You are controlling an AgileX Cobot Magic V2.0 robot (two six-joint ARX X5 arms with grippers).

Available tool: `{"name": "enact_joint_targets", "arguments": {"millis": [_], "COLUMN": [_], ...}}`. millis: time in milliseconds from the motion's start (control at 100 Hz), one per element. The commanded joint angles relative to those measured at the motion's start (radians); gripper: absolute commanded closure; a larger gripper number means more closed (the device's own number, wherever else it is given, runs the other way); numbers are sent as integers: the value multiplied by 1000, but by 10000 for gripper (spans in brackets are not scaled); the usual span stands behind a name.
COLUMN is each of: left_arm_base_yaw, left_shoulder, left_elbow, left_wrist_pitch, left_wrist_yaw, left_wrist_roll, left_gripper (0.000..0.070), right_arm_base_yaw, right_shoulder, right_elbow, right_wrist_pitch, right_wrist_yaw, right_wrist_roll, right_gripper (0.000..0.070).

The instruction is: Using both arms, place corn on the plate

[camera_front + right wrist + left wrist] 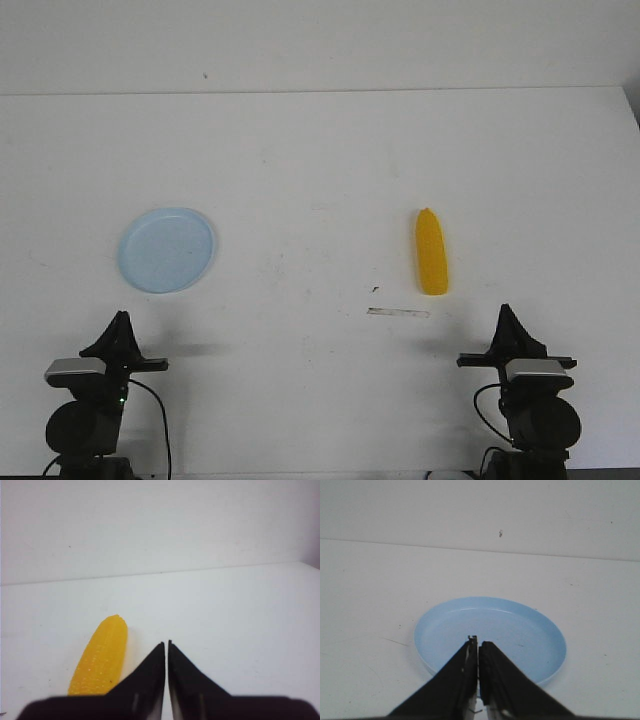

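**A:** Which arm do you send first?

**B:** Your right one; the corn (432, 252) lies on the table (320, 160) on the right half, ahead of the right gripper (507, 312) and a little toward the middle; the left gripper (121, 318) is well apart from it, over on the far side.

**A:** And the fingers?

**B:** Both pairs are pressed together, holding nothing; in the right wrist view the tips (166, 643) meet with only a hairline between them, and the left pair (475, 640) looks the same; you'll have to part the right ones before you go down.

**A:** How does the cob lie?

**B:** Long axis runs nearly straight away from you, front to back; the narrower end points away from the robot, the blunt end sits nearest; I'd judge you close across its width, so the jaws should straddle it side to side.

**A:** From the wrist?

**B:** The corn (101, 655) sits off to one side of the fingertips, not between them; you need a sideways shift toward the centre first.

**A:** The plate?

**B:** The plate (166, 249) is on the left half, just ahead of your left gripper, bare, well apart from the cob; the wrist view shows the plate (445, 625) right beyond the closed tips.
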State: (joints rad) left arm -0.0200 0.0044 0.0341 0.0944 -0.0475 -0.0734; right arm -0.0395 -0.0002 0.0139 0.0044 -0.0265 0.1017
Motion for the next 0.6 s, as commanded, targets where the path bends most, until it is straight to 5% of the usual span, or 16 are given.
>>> {"name": "enact_joint_targets", "arguments": {"millis": [0,220,380,590], "left_arm_base_yaw": [0,0,0,0], "left_shoulder": [-1,-1,-1,-1], "left_elbow": [-21,-21,-18,27], "left_wrist_pitch": [11,11,19,19], "left_wrist_yaw": [1,1,0,-2], "left_wrist_roll": [-6,-10,-131,-126], "left_gripper": [699,699,699,699], "right_arm_base_yaw": [0,0,0,0], "right_shoulder": [2,2,2,2], "right_elbow": [-1,-1,-1,-1], "right_wrist_pitch": [10,10,10,10], "right_wrist_yaw": [0,0,0,0], "right_wrist_roll": [2,2,2,2], "right_gripper": [691,691,691,691]}}
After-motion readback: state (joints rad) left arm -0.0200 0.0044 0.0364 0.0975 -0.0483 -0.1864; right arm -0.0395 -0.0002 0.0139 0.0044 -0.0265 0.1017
